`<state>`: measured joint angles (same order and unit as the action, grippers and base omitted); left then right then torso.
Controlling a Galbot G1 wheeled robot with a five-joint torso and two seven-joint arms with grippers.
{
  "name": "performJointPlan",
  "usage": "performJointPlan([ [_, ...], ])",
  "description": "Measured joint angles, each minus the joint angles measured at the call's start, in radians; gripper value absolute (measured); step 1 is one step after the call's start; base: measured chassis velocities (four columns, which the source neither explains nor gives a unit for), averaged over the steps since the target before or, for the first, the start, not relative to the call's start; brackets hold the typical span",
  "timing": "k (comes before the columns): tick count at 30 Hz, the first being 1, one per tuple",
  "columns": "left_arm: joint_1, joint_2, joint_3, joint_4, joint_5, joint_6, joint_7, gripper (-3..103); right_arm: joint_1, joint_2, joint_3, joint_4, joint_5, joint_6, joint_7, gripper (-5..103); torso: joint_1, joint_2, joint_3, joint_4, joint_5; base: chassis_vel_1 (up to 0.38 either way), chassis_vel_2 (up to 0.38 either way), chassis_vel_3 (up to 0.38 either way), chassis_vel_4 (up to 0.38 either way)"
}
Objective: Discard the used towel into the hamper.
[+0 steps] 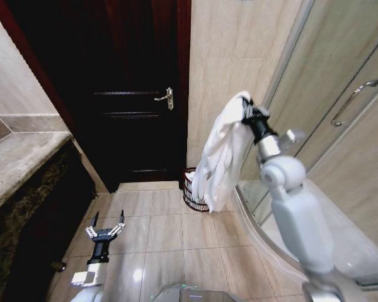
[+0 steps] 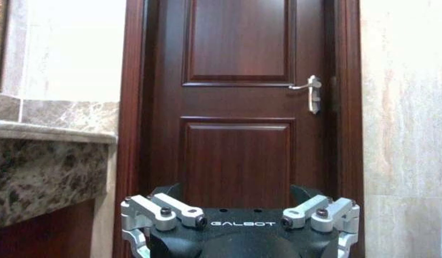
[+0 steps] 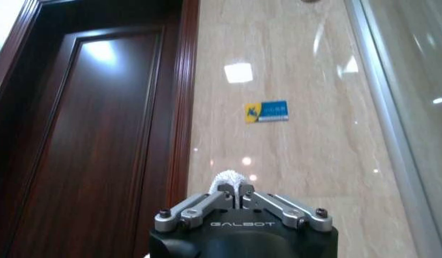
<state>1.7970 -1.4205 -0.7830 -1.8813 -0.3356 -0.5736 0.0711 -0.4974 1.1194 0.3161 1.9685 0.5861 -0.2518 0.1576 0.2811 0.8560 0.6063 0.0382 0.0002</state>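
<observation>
Head view, right gripper (image 1: 244, 108) raised high, jaws grasping towel (image 1: 220, 154) above hamper (image 1: 190, 189), left gripper (image 1: 107, 226) low, jaws spread

The robot's arms are pale grey-white with rounded joints; each black gripper (image 2: 239, 228) carries silver fingers (image 3: 199, 210), dark screws and white "GALBOT" lettering behind them.
</observation>
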Motion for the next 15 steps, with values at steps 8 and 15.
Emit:
performJointPlan([
  [8, -0.005, -0.008, 0.0, 0.017, -0.013, -0.011, 0.0, 100, 0.338, 0.028, -0.074, -0.262, 0.041, -0.003, -0.005, 2, 0.0, -0.001, 0.0, 0.0004, -0.0005, 0.0, 0.0, 0.0, 0.0],
  [15, -0.012, -0.031, -0.018, -0.015, -0.008, 0.006, 0.001, 100, 0.553, 0.057, -0.084, -0.392, 0.055, -0.026, -0.014, 2, 0.0, -0.001, -0.001, 0.0, -0.0004, 0.0, 0.0, 0.0, 0.0],
])
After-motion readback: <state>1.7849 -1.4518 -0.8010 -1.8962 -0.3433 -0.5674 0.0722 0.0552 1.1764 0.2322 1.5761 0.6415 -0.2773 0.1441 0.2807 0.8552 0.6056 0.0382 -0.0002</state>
